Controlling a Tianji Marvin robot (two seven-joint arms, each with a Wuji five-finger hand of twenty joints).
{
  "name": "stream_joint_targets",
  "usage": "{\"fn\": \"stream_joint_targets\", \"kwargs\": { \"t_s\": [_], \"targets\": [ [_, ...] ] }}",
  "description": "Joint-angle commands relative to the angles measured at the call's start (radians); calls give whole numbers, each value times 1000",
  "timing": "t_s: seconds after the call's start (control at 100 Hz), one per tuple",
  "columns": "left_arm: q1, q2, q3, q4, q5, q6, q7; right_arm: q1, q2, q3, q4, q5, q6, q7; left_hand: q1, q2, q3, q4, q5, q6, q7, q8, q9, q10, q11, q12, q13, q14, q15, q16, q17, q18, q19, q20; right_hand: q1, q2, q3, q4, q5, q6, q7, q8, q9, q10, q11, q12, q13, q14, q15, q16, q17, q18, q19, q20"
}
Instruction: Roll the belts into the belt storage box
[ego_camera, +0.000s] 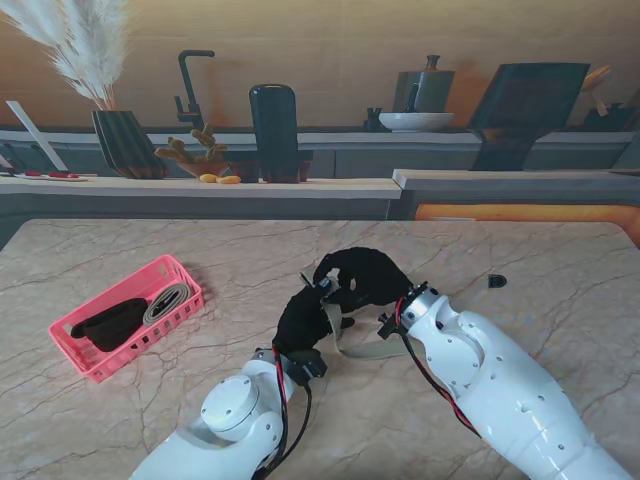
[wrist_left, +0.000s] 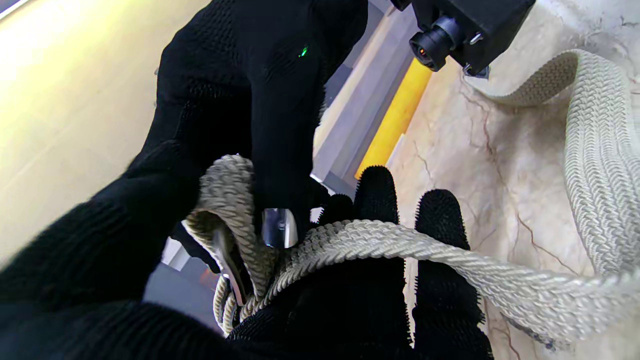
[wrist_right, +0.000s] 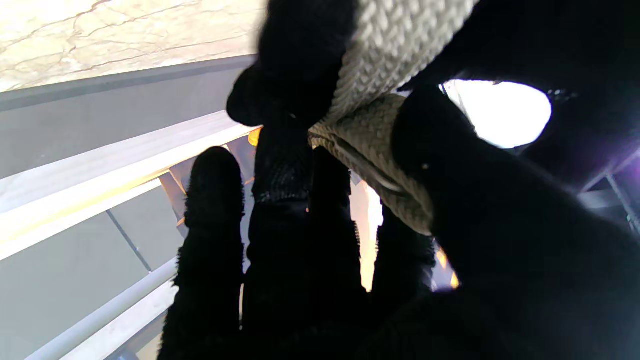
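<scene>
A beige woven belt (ego_camera: 372, 349) lies partly on the marble table, its free end trailing between my two arms. My left hand (ego_camera: 303, 320) in a black glove is partly closed on the belt (wrist_left: 400, 240) near its metal buckle (wrist_left: 277, 227). My right hand (ego_camera: 362, 275) meets it from the other side and is shut on the same belt (wrist_right: 372, 135). The two hands touch above the table's middle. The pink belt storage box (ego_camera: 128, 314) sits to the left, holding a rolled grey belt (ego_camera: 166, 302) and a dark belt (ego_camera: 110, 325).
A small black object (ego_camera: 497, 280) lies on the table at the right. Behind the table's far edge runs a counter with a vase of pampas grass (ego_camera: 125, 140), a dark faucet (ego_camera: 190, 90), a black canister (ego_camera: 273, 130) and a white bowl (ego_camera: 415, 121).
</scene>
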Motion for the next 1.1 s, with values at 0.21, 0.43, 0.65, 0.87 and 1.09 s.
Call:
{"fn": "stream_joint_targets", "kwargs": {
  "t_s": [0.21, 0.43, 0.65, 0.87, 1.09],
  "targets": [
    [-21, -24, -26, -66, -16, 22, 27, -51, 30, 9, -19, -85, -56, 62, 324, 90, 15, 54, 2, -309, 125, 19, 167, -132, 71, 156, 105, -53, 82, 26, 117, -64, 92, -16, -168, -68, 36, 74, 41, 53, -137, 224, -30, 50, 201, 20, -111, 3, -91, -47, -54, -20, -64, -10],
    [-22, -21, -33, -62, -2, 57, 22, -106, 50, 89, -102, -118, -86, 122, 582, 206, -40, 24, 67, -332, 151, 23, 209, -132, 53, 225, 132, -17, 145, 194, 95, -12, 143, 55, -258, 56, -60, 124, -21, 40, -235, 331, -102, 50, 152, 22, -175, 7, -168, -75, -128, 18, -123, 16],
    [-36, -4, -29, -20, 110, 104, -51, -170, 34, 198, -201, -131, -31, 39, 672, 288, -120, 54, 119, -351, 159, 39, 179, -104, 96, 236, 108, 2, 235, 312, 60, 28, 174, 171, -289, 132, -92, 145, -170, 1, -272, 346, -203, 68, 88, 9, -198, 30, -280, -141, -153, 31, -155, 22],
    [-60, 23, -12, 30, 212, 86, -163, -191, 32, 266, -263, -18, 58, 133, 695, 323, -152, 59, 185, -364, 195, 79, 171, -82, 90, 251, 87, 20, 232, 322, 48, 28, 156, 199, -298, 154, -133, 139, -394, 82, -350, 318, -377, 86, 32, -21, -208, 52, -350, -189, -160, 24, -171, 12],
    [-94, 61, 13, 74, 273, 42, -322, -166, 48, 267, -261, 270, 191, 385, 695, 339, -158, 58, 221, -377, 209, 116, 169, -78, 75, 256, 79, 23, 213, 319, 37, 26, 128, 202, -244, 135, -200, 133, -407, 237, -452, 283, -451, 157, 33, -29, -236, 31, -226, -109, -158, -4, -162, 32]
  ]
}}
